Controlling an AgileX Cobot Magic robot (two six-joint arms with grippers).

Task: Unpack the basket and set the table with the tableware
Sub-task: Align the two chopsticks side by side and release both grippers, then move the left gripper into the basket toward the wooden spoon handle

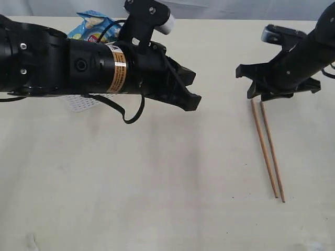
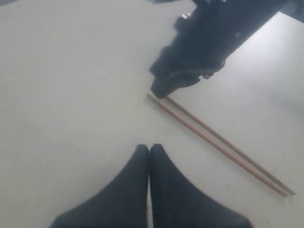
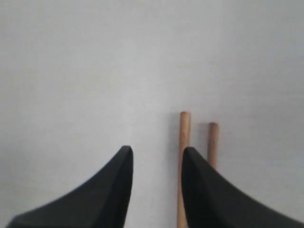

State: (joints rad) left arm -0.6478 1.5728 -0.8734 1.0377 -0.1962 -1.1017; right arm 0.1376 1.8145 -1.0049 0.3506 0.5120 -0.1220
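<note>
R tool (image 3: 156, 154) jaws apart, nothing held, L tool (image 2: 149, 148) clenched empty; chopsticks (image 3: 185, 128) lie paired on surface (image 1: 157, 183), ends under R tool; risk: one finger sits over a stick, so a sideways retreat could roll it askew.

Even, diffuse light renders the table (image 1: 157, 209) pale cream in the exterior view, with only a faint, soft-edged shadow beneath the left arm (image 1: 52, 60). In both wrist views the same surface reads cooler and greyer; the black fingers (image 2: 128, 190) of the left gripper (image 2: 149, 148), close to the lens, are out of focus and featureless. The chopsticks (image 3: 184, 133) appear slightly soft in the right wrist view, crisper in the exterior view
</note>
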